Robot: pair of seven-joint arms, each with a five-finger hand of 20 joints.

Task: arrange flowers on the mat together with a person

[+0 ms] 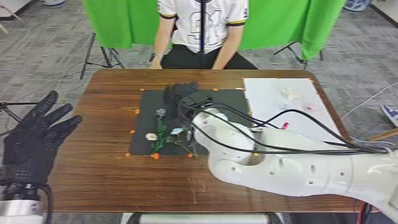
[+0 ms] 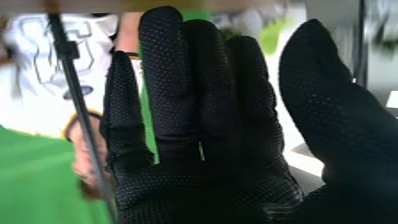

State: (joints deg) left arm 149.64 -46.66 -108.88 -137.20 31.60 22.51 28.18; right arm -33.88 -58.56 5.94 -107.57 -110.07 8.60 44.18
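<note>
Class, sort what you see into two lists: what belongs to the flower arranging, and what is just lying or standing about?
Job: dark mat; flowers on it; robot's right hand.

Just about: green curtain; black pole beyond the table.

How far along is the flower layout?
Partly done, I'd say: pale flowers with green stems lie on the dark mat. In hand: nothing visible; the right hand is open over the mat. Probably left: the pale and pink pieces on the white sheet.
</note>
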